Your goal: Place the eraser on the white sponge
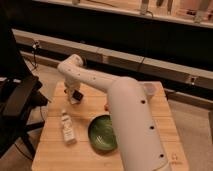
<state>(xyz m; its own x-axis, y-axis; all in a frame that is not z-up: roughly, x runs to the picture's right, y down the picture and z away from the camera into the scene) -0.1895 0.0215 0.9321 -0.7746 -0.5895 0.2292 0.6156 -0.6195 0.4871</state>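
My gripper (pixel 75 96) hangs at the end of the white arm, low over the back left part of the wooden table (pixel 55 150). A small dark block, seemingly the eraser (pixel 78 94), sits at the gripper's tip. Just below it lies a small whitish pad, the white sponge (pixel 73 101), on the table. I cannot tell whether the dark block touches the pad or is still held.
A white bottle (pixel 66 129) with a label lies front left. A green bowl (pixel 102 132) sits in the middle, partly behind my arm. A small orange item (pixel 106 105) peeks out beside the arm. A black chair (pixel 17 102) stands left of the table.
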